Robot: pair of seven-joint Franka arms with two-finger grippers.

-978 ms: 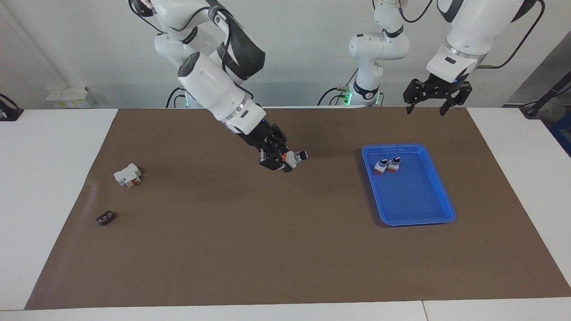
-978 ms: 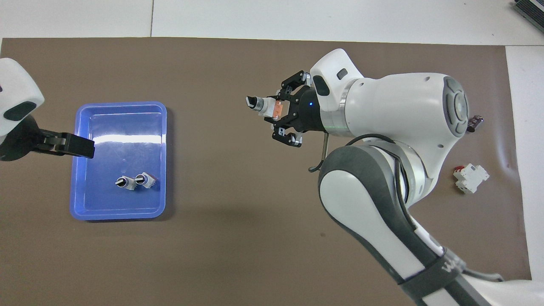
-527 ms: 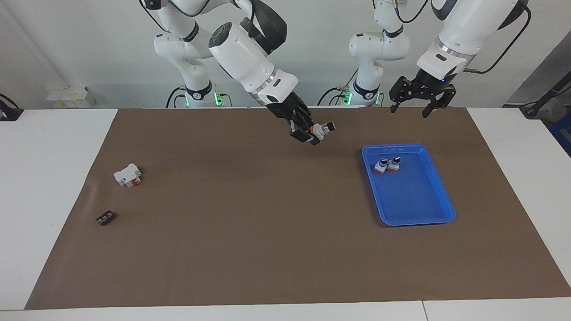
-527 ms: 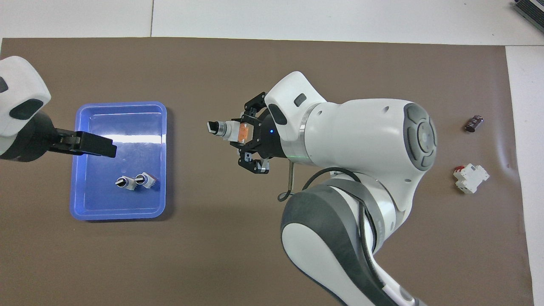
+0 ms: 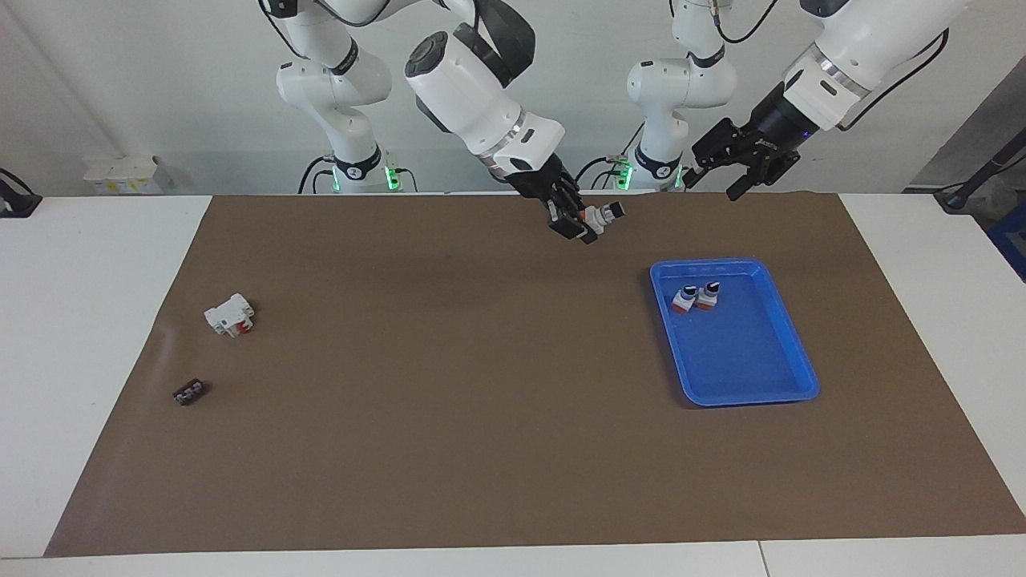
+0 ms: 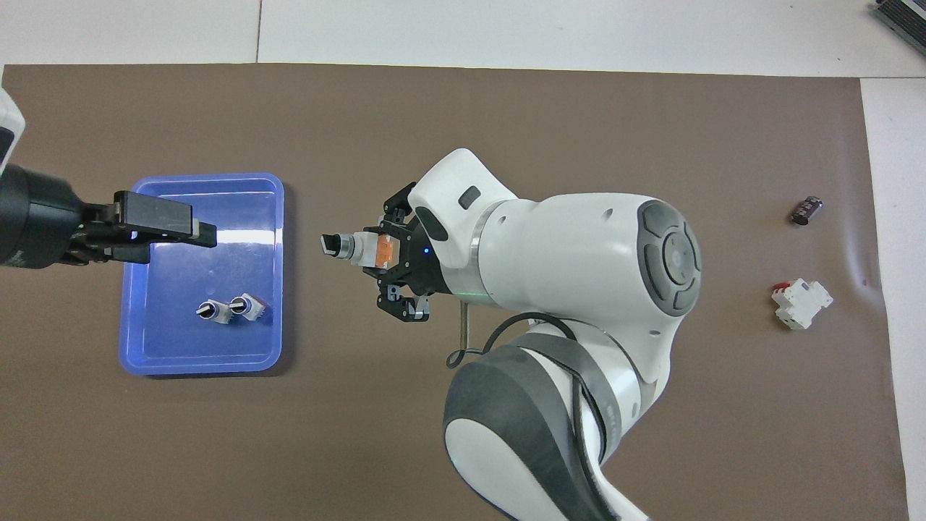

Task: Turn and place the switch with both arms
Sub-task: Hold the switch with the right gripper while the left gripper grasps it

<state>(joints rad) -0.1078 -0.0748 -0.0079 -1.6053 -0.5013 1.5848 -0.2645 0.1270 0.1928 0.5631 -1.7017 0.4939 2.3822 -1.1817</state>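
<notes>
Holding the small white rotary switch with orange block and black knob (image 5: 599, 216) clamped in our right gripper (image 5: 579, 223) above the brown mat, we judge the handover next, our open left gripper (image 5: 733, 160) needing to meet its knob.

You will find no writing, label, brand, number or sign that can be read here, on any object or on either arm.
</notes>
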